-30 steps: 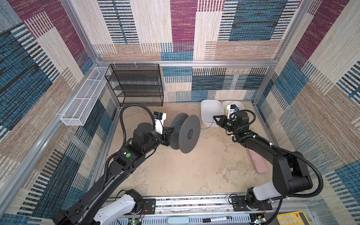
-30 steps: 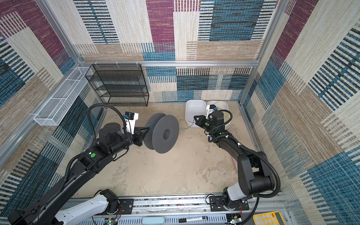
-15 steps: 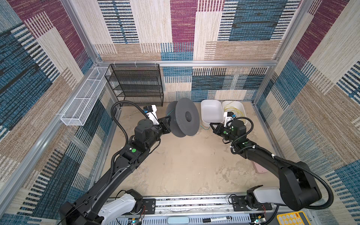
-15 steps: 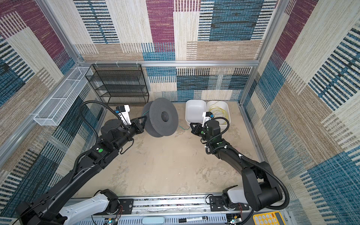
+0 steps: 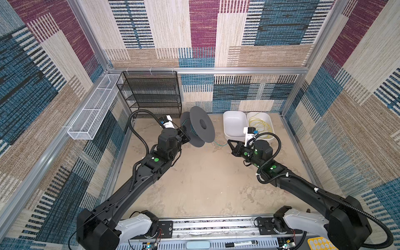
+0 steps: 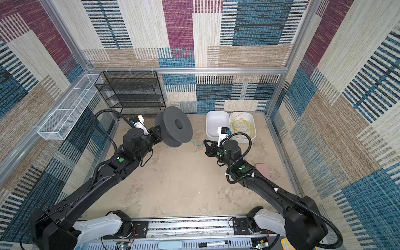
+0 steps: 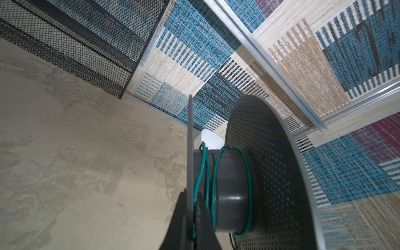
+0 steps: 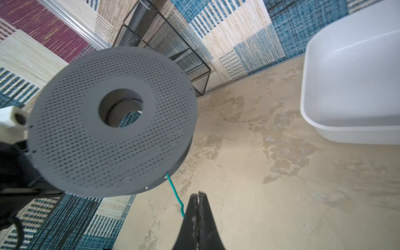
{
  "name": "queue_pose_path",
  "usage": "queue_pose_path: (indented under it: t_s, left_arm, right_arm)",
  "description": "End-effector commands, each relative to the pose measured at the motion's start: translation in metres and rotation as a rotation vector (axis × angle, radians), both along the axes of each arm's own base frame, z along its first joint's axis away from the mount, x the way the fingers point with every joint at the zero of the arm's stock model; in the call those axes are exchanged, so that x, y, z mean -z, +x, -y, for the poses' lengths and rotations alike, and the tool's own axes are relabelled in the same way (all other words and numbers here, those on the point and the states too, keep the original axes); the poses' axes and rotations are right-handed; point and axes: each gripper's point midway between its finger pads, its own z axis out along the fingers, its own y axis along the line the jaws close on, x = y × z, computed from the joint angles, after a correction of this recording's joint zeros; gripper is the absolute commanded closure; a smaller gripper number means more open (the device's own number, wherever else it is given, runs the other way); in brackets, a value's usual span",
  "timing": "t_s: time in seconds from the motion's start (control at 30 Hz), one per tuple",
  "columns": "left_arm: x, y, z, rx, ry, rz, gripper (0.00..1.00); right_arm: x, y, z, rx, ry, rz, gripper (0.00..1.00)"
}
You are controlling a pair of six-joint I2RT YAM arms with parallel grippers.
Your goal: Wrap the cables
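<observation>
R fingers [image 8: 192, 213] pressed together, teal cable [image 8: 173, 190] at their side, can't tell if pinched; in top view it runs toward 9 o'clock onto spool [image 5: 207, 134], whose flange L fingers [image 7: 202, 218] clamp. Yellow cable [image 5: 259, 125] lies in bin [image 5: 268, 118] at 1 o'clock, nearer R arm.

The dark grey round plastic spool [image 5: 202, 126] is covered in rows of fine dots. A thin teal-green cable [image 7: 214, 173] and a thin yellow looped cable [image 5: 259, 125] are seen. The rectangular plastic tubs [image 5: 234, 123] are white, the desk [image 5: 205, 184] is mottled beige, and the woven wall panels [image 5: 201, 26] are striped blue, magenta and cream.
</observation>
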Motion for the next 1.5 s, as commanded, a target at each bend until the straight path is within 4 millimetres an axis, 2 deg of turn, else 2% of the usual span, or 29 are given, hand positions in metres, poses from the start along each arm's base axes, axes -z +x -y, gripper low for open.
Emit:
queue_pose_path:
  t_s: [0.0, 0.23, 0.4, 0.67, 0.93, 1.1, 1.47]
  left_arm:
    - [0.0, 0.008, -0.007, -0.063, 0.058, -0.018, 1.0]
    - [0.035, 0.021, -0.004, -0.075, 0.231, -0.141, 1.0]
    - [0.055, 0.024, 0.008, -0.01, 0.363, -0.19, 1.0]
    - [0.084, 0.005, 0.036, 0.157, 0.596, -0.204, 1.0]
    - [0.108, -0.03, 0.04, 0.235, 0.776, -0.183, 1.0]
    - [0.108, -0.049, 0.047, 0.288, 0.862, -0.082, 1.0]
    - [0.109, -0.073, 0.06, 0.441, 1.043, 0.072, 1.0]
  right_arm:
    - [-0.027, -0.004, -0.011, -0.003, -0.039, 0.085, 1.0]
    - [-0.07, -0.014, -0.058, -0.112, -0.063, 0.18, 1.0]
    - [-0.091, -0.007, -0.081, -0.155, -0.082, 0.227, 1.0]
    - [-0.114, 0.015, -0.103, -0.172, -0.138, 0.287, 1.0]
    - [-0.128, 0.031, -0.109, -0.161, -0.201, 0.332, 1.0]
    - [-0.13, 0.039, -0.104, -0.185, -0.19, 0.316, 1.0]
    - [-0.135, 0.043, -0.098, -0.252, -0.197, 0.307, 1.0]
